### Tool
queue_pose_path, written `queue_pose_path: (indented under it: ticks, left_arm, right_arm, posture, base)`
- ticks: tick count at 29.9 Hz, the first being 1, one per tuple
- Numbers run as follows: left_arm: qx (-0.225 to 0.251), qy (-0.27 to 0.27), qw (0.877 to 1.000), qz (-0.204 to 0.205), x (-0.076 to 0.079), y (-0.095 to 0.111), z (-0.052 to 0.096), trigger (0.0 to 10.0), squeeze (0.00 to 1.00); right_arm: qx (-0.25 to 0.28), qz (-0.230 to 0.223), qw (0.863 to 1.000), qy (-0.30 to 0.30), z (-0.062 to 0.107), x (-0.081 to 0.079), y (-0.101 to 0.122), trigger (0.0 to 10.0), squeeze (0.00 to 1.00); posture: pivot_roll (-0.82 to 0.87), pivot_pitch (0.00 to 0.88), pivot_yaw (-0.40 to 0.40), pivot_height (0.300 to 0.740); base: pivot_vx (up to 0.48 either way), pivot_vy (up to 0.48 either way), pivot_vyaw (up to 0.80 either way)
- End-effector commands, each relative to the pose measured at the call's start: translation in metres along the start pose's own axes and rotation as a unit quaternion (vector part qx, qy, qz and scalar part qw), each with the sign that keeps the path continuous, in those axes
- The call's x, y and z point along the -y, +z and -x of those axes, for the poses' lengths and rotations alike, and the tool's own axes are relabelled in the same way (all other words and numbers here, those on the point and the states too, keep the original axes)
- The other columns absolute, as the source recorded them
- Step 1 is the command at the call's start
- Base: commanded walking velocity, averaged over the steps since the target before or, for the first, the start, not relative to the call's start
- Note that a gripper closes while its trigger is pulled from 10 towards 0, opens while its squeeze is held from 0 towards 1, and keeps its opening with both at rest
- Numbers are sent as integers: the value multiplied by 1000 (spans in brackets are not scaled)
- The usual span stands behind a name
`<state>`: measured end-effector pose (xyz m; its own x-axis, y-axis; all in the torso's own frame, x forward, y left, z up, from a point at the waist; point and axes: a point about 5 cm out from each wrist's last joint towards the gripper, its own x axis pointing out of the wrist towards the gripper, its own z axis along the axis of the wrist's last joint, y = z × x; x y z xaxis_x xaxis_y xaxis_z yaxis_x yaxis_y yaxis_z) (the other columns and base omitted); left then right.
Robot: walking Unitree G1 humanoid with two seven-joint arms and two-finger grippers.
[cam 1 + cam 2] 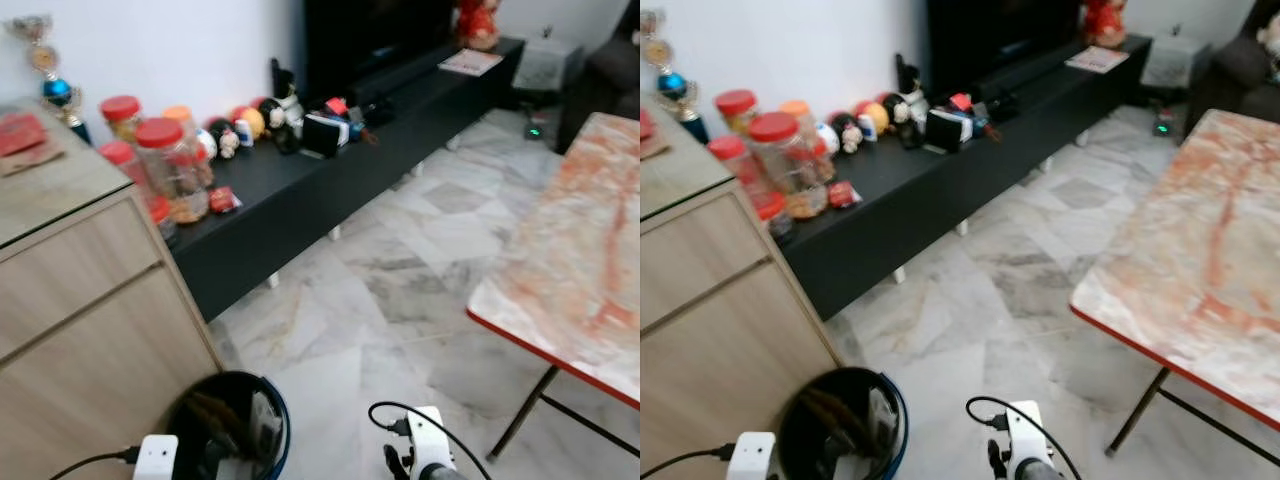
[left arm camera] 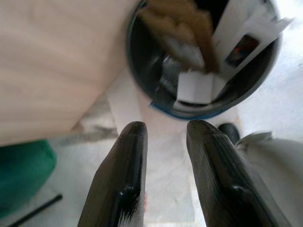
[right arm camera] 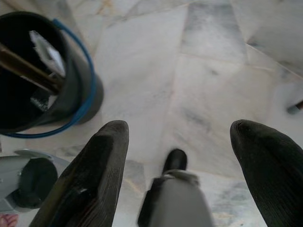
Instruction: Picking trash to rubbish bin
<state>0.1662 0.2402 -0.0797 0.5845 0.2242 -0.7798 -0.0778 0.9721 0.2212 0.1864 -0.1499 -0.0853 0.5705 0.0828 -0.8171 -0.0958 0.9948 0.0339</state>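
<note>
At the far left stands a light wooden cabinet [image 1: 90, 300] with a glass top, and a trophy [image 1: 55, 75] stands behind it against the white wall. Just beside the cabinet's front corner, on the marble floor [image 1: 400, 270], sits the rubbish bin [image 1: 225, 420], a black round pail with a blue rim, already holding brown paper and white scraps of trash [image 2: 199, 85].

The left tool [image 2: 165, 130] hangs over the floor beside the bin, its two black fingers [image 2: 130, 156] parted by a narrow gap with nothing between them; it touches nothing. In the head views the white wrist block of the left arm [image 1: 155, 458] sits at the bottom edge, next to the bin.

Behind, a long black low TV console [image 1: 330, 170] runs along the wall, carrying red-lidded plastic jars [image 1: 170, 165], small figurines [image 1: 250, 125] and a booklet [image 1: 470, 62] toward its far end.

To the right of the bin, the right arm [image 1: 430, 450] shows its white wrist and a black cable at the bottom edge. The right tool [image 3: 182, 137] is spread wide, its fingers [image 3: 104, 161] well apart over bare marble, gripping nothing, with the bin off to one side of it.

At the far right is a folding table with a pink-and-white marbled tabletop [image 1: 580, 250], red-edged, on thin dark legs.
</note>
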Motion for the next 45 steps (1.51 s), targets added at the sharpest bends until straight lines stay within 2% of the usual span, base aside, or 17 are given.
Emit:
queue_pose_path:
  ticks: [1,38,45]
  left_arm:
    - [-4,-8,1000,-7,7,0,0,10000,0]
    - [2,-4,1000,2,7,1,0,10000,0]
    - [2,-3,1000,3,8,1,0,10000,0]
  right_arm:
    - [-5,1,1000,-10,1,6,-1,10000,0]
    - [-9,0,1000,-12,1,6,-2,10000,0]
    - [6,-7,1000,-10,0,7,4,10000,0]
  posture:
    - [97,0,59,740]
    - [99,0,57,740]
    - [98,0,53,740]
  base:
    - [0,0,-756]
    - [0,0,-756]
    - [0,0,-86]
